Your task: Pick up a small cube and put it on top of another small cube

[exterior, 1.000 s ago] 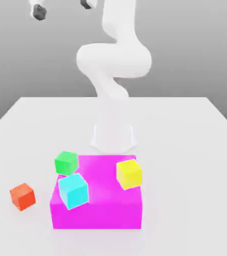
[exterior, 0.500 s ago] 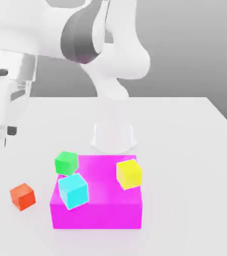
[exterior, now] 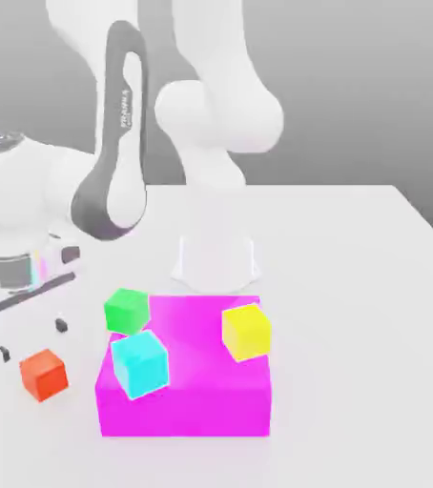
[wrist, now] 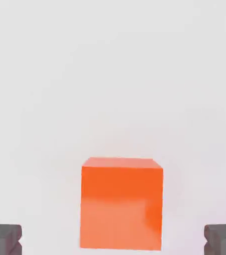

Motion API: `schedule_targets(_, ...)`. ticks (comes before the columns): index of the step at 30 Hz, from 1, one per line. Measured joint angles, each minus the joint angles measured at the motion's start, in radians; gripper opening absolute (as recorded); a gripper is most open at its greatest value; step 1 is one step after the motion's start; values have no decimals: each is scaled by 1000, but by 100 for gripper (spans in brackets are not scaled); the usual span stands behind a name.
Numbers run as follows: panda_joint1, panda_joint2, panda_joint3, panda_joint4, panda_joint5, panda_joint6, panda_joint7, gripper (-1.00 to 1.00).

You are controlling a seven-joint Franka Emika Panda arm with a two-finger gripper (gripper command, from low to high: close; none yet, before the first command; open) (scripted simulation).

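Jaws spread wide and empty, the white arm's two-finger gripper (exterior: pixel 32 339) hangs above the small plain red-orange cube (exterior: pixel 44 374) — its dark fingertips (exterior: pixel 61 325) clear of the cube on either side. Seen from the hand view, the red-orange cube (wrist: pixel 121 203) sits on the bare white tabletop (wrist: pixel 110 74) between the two grey fingertips (wrist: pixel 3 239), touching neither. In the exterior view the cube rests alone on the table (exterior: pixel 354 286), toward that view's left, just beside the large magenta block (exterior: pixel 187 386) but apart from it. A small bright green cube (exterior: pixel 127 311) sits at the block's far corner on the exterior view's left. Close to it — nearer the camera — stands a small cyan cube (exterior: pixel 140 363), tilted, while a small yellow cube (exterior: pixel 247 332) sits toward the block's other side. The arm's white base (exterior: pixel 216 257) rises behind the block.
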Motion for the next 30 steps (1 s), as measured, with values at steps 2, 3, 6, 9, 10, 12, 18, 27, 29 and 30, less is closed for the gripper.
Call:
schedule_targets(2,-1,72,0,13,1,58,1,0)
schedule_targets(3,-1,99,1,18,1,79,1,-100)
schedule_targets(6,-1,99,1,18,1,80,1,-100)
schedule_targets(9,-1,112,1,21,2,92,0,-100)
schedule_targets(10,-1,101,1,18,2,83,0,-100)
schedule_targets(12,-1,47,1,8,2,39,1,-100)
schedule_targets(18,38,-165,24,-13,4,-148,26,-100)
schedule_targets(27,233,-462,153,31,46,-487,150,-100)
schedule_targets(29,252,-467,177,28,43,-491,172,-100)
schedule_targets(30,253,-446,182,21,38,-465,179,-100)
